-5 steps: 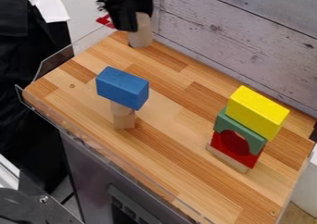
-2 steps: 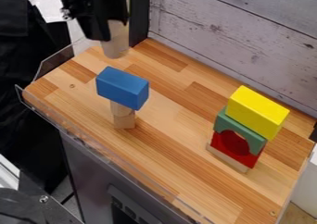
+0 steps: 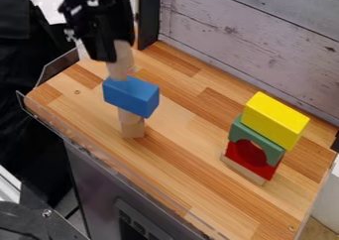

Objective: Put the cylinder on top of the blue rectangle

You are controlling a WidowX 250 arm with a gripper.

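At the upper left, my gripper [image 3: 111, 49] is shut on the pale wooden cylinder [image 3: 121, 61], which hangs upright below it. The cylinder's lower end meets the top left part of the blue rectangle [image 3: 136, 96] in the view; whether they touch, I cannot tell. Lying flat and overhanging to both sides, the blue rectangle rests on a narrow wooden support, a rounded piece [image 3: 129, 116] above a small block [image 3: 133, 129].
On the right of the wooden board [image 3: 189, 179] stands a stack: a yellow block [image 3: 275, 119] over a green arch [image 3: 255, 139], a red piece [image 3: 265, 169] and a pale base. A whitewashed plank wall [image 3: 258, 40] runs behind.
From the board's back corner, my gripper has carried the cylinder left and toward the camera, to the blue rectangle's upper left edge. The blocks have stayed put.
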